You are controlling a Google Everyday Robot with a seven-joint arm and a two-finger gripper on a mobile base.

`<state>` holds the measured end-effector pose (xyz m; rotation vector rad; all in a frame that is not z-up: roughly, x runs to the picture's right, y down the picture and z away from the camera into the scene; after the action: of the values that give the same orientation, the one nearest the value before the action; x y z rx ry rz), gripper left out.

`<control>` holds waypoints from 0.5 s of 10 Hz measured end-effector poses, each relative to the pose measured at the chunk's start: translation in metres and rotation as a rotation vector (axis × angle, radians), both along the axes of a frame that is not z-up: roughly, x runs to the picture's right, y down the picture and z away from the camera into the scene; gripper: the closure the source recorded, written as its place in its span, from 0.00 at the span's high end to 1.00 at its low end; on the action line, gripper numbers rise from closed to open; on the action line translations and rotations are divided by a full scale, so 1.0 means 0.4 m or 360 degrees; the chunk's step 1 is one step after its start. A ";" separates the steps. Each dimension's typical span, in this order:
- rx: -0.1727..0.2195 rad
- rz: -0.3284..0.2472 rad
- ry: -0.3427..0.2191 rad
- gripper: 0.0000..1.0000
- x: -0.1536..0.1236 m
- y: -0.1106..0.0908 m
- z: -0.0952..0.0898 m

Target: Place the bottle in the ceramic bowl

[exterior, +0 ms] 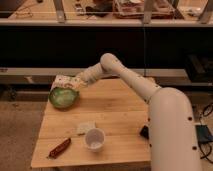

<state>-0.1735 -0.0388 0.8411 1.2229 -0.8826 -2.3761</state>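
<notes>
The green ceramic bowl (63,97) sits at the table's far left corner. My gripper (70,83) is at the end of the white arm, just above the bowl's far rim, opening around the small whitish bottle (61,82) with the patterned label. The gripper points left over the bowl's back edge, the bottle not resting in the bowl. The arm stretches from the right across the back of the table.
A white cup (94,139) stands near the front edge. A flat pale square packet (85,127) lies just behind it. A reddish-brown snack bar (59,148) lies at the front left. A dark object (144,132) shows at the right, partly behind the arm. The wooden table (117,112) carries all of these.
</notes>
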 end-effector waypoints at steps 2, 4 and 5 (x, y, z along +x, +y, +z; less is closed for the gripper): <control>0.0002 -0.0009 0.0047 0.39 -0.009 -0.018 0.082; 0.0010 -0.0015 0.0075 0.57 -0.026 -0.015 0.133; 0.0010 -0.0028 0.0081 0.69 -0.048 -0.002 0.156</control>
<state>-0.1927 -0.0394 0.9035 1.1561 -0.8739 -2.4144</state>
